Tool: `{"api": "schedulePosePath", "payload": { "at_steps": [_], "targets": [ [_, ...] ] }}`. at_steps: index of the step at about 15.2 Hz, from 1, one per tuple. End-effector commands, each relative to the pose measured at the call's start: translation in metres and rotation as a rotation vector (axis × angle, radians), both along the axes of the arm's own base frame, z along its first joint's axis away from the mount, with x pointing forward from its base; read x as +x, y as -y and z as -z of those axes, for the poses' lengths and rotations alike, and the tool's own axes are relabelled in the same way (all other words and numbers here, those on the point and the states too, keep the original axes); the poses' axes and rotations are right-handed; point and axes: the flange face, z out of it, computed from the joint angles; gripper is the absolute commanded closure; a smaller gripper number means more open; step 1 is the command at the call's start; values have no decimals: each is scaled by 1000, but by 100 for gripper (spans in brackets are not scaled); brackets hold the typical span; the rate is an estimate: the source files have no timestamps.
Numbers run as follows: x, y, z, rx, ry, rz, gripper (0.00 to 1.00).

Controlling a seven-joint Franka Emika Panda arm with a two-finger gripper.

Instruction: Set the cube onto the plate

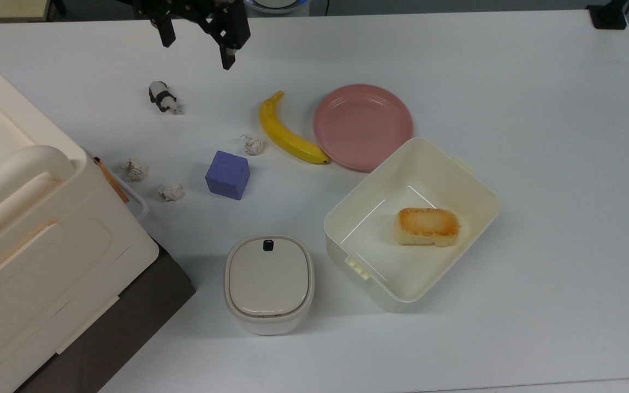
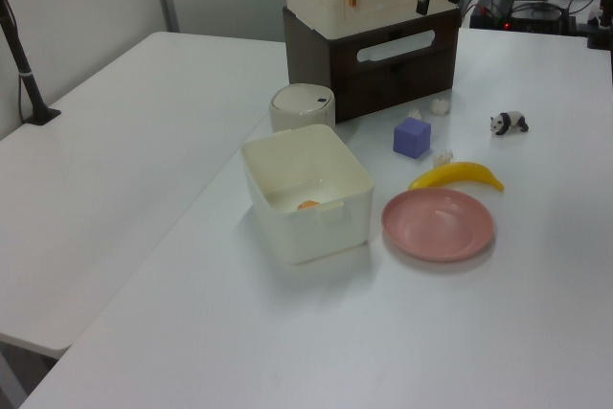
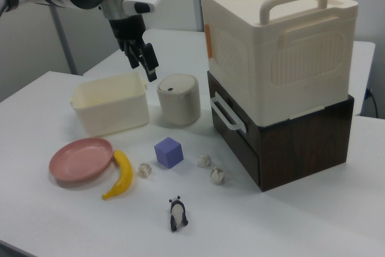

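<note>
Top view: your gripper (image 1: 199, 48) hangs high, jaws apart and empty; the cube (image 1: 227, 175) sits on the counter, banana (image 1: 287, 132) between it and the plate (image 1: 363, 126). Next, descend and grasp.

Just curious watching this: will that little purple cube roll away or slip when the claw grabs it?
Probably not. The cube rests flat on the table, so rolling looks unlikely. Its matte, plain faces should give the gripper decent purchase.
</note>
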Motion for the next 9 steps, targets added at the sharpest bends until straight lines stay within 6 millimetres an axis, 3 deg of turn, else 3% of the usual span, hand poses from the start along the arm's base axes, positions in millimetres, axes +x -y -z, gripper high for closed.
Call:
{"api": "schedulePosePath", "payload": {
  "at_steps": [1,9],
  "targets": [
    [1,4,-5,12,21,14,0],
    [1,9,-4,9,19,-7,0]
  ]
}}
